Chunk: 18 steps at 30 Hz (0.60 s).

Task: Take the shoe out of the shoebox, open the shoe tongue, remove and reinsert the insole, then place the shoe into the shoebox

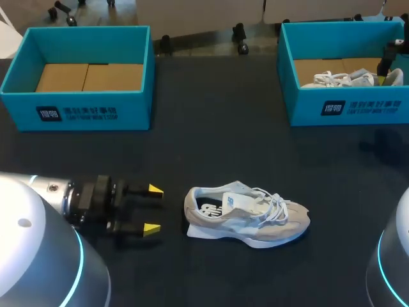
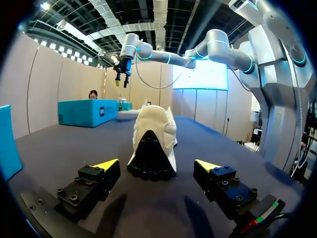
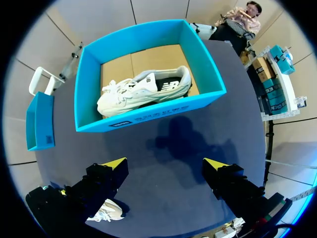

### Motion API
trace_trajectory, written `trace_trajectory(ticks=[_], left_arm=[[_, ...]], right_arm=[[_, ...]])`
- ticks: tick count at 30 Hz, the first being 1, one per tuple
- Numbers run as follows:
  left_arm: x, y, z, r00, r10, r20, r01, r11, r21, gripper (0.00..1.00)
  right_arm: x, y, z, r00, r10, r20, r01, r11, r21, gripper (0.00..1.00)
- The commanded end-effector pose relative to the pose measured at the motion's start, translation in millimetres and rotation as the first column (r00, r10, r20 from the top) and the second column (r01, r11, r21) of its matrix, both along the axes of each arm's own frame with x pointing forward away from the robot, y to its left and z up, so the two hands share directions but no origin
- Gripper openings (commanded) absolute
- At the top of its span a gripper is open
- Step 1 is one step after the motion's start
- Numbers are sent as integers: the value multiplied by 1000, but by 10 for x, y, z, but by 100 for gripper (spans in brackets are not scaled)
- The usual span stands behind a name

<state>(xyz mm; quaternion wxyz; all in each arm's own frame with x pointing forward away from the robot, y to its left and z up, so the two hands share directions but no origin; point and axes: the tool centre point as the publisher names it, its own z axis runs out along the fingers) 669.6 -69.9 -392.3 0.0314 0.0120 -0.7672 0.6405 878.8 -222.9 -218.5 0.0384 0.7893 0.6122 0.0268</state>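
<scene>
Left gripper [image 1: 153,208] wide open, empty, just behind sneaker heel. Gray-white sneaker [image 1: 246,214] sat on its sole on dark table [image 1: 192,147], outside any box. Judged light, with soft upper and stiffer sole. Best hold: heel collar or midsole sides. Loose laces could snag. Nothing between claw and heel. Far beyond sneaker, left: left shoebox [image 1: 83,112], no shoe inside. Far beyond, right: right shoebox [image 1: 345,109] held second sneaker [image 1: 342,78]. Right gripper [image 3: 166,163] wide open, empty, over the table in front of that box.

Bright, even light from overhead casts soft, faint shadows on the dark table [image 1: 211,141].
</scene>
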Motion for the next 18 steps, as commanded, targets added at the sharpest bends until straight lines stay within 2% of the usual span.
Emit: trace_trajectory(ticks=[1,8,18], left_arm=[[39,-83,-34,1000,5,1,-5,1000,-2,100],[113,-189,-85,1000,10,-23,-10,1000,-6,100],[95,-345,-138,1000,-6,-21,6,1000,1,100]], right_arm=[[-1,4,-4,1000,-1,0,1,1000,-1,100],[-1,4,-4,1000,-1,0,1,1000,-1,100],[-1,4,-4,1000,-1,0,1,1000,-1,100]])
